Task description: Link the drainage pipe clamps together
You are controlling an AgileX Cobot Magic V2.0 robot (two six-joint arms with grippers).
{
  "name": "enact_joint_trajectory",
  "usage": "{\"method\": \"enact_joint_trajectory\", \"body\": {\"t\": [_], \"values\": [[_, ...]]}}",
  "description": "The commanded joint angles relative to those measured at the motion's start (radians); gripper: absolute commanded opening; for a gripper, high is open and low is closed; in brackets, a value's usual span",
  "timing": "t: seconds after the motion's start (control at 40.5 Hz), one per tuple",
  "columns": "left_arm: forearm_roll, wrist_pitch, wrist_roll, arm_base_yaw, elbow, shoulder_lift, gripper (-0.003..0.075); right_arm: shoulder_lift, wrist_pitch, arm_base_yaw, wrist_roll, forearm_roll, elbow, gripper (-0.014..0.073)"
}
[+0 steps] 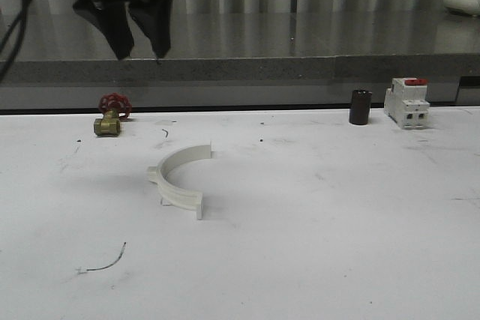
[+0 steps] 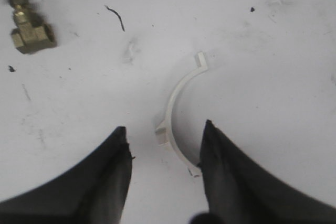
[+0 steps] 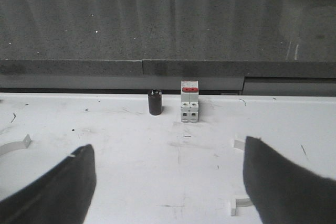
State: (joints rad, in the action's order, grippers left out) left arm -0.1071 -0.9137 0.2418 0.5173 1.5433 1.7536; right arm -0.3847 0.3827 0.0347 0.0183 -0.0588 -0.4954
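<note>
On the white surface [image 1: 315, 207], left of centre in the front view, one clamp half [image 1: 178, 179] stands on edge, its arc bulging toward the left and its two end tabs pointing right. High above it, at the upper left of that view, the left gripper [image 1: 140, 54] hangs clear of the surface, fingers spread and holding nothing. From the left wrist view the same half [image 2: 180, 114] lies below and between the two dark fingers [image 2: 105, 177], one end tab just at the edge of the other finger; no contact visible. A brass valve [image 1: 111, 116] with a red handwheel sits at the back left, well apart from the half. At the back right stand a dark cylinder [image 1: 360, 106] and, just beside it, a white breaker [image 1: 407, 103] with a red top. Right wrist view: right gripper [image 3: 168, 187] fingers wide apart, empty, with the cylinder and breaker ahead near the grey ledge [image 3: 157, 30]. A second clamp half [image 3: 239, 177] shows as two white ends beside one right finger [image 3: 283, 182], mostly hidden by it; touching or not, can't tell. A thin dark mark shows near the front left.
</note>
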Motion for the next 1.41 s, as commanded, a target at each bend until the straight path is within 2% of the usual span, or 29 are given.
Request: {"method": "enact_joint_trajectory", "body": {"t": [0.0, 0.123, 0.173, 0.296, 0.469, 0.691, 0.839, 1.11, 1.381], "values": [[-0.035, 0.100, -0.006, -0.006, -0.064, -0.139, 0.0148, -0.012, -0.071, -0.006, -0.004, 0.004, -0.035, 0.0597], [-0.035, 0.158, -0.006, -0.043, -0.184, -0.255, 0.0009, -0.012, -0.071, -0.006, -0.004, 0.004, -0.035, 0.0597], [-0.035, 0.180, -0.006, -0.063, -0.226, -0.296, -0.0020, -0.012, -0.071, -0.006, -0.004, 0.004, -0.035, 0.0597], [-0.035, 0.229, -0.006, -0.141, -0.352, -0.411, -0.0020, -0.012, -0.071, -0.006, -0.004, 0.004, -0.035, 0.0597], [-0.114, 0.321, -0.006, -0.229, -0.546, -0.581, -0.0020, -0.012, -0.071, -0.006, -0.004, 0.004, -0.035, 0.0597], [-0.189, 0.517, -0.006, -0.232, -0.828, -0.887, -0.0020, -0.012, -0.071, -0.006, -0.004, 0.004, -0.035, 0.0597], [-0.238, 0.556, -0.006, -0.232, -0.970, -1.096, -0.0020, -0.012, -0.071, -0.006, -0.004, 0.004, -0.035, 0.0597], [-0.295, 0.538, -0.009, -0.232, -1.099, -1.445, -0.0020, -0.012, -0.071, -0.006, -0.004, 0.004, -0.035, 0.0597], [-0.287, 0.543, -0.009, -0.232, -1.129, -1.537, -0.0020, -0.012, -0.071, -0.006, -0.004, 0.004, -0.035, 0.0597]]}}
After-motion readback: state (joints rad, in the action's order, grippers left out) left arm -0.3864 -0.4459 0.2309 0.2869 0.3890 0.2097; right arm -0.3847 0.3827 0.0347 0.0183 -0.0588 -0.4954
